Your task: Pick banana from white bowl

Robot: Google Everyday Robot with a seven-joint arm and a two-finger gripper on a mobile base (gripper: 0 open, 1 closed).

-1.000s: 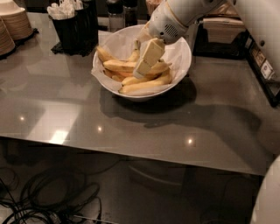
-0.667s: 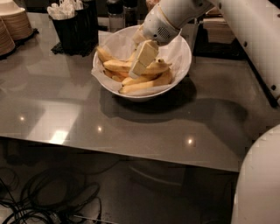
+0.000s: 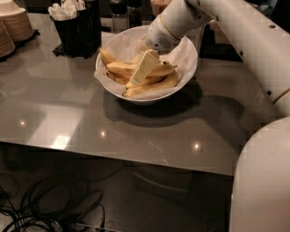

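The white bowl (image 3: 188, 68), lined with crinkled white paper, stands on the grey table and holds several yellow bananas. The long banana (image 3: 118, 68) lies across the middle of the bowl, with another curved one (image 3: 156, 87) in front of it along the near rim. My gripper (image 3: 141, 72) reaches down from the upper right on the white arm (image 3: 235, 31). It is inside the bowl, right over the long banana's middle, and covers part of it. I cannot tell whether it touches the fruit.
Stacked tan paper plates (image 3: 16, 22) stand at the far left. A black caddy with white items (image 3: 74, 27) stands behind the bowl on the left, with shakers (image 3: 120, 13) at the back. The table's front edge (image 3: 113, 158) runs across, with cables (image 3: 50, 208) on the floor below.
My gripper has moved a little to the left and lower into the bowl, onto the bananas. The bowl and bananas have not visibly shifted.
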